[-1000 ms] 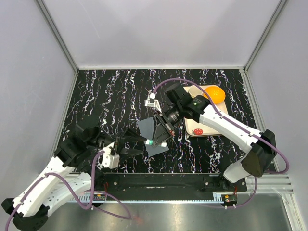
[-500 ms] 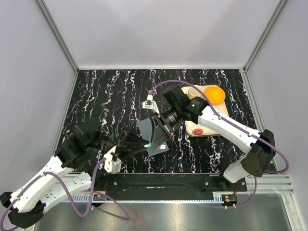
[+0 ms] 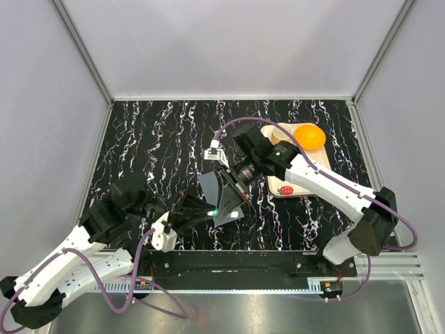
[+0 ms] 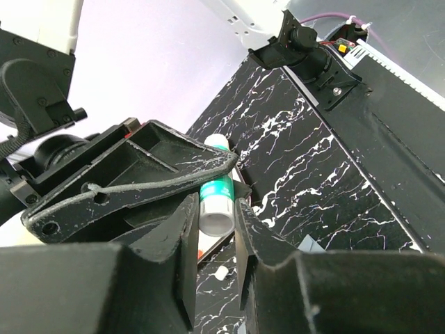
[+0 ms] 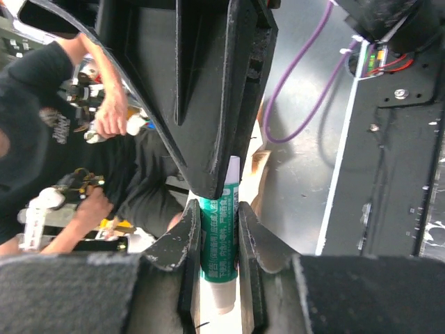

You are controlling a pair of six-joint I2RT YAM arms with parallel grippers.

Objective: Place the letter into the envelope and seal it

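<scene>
Right wrist view: the white print on the green label of the glue stick (image 5: 220, 240) is too small to be read. It is pinched by the right gripper (image 5: 217, 212) and by the left gripper (image 4: 215, 207). At the centre of the top view the envelope (image 3: 208, 185) is partly covered by both grippers, and a strawberry tray (image 3: 275, 182) is seen to its right.

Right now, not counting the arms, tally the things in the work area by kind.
grey envelope: 1
glue stick: 1
strawberry-printed tray: 1
orange bowl: 1
cream cup: 1
Total: 5
</scene>
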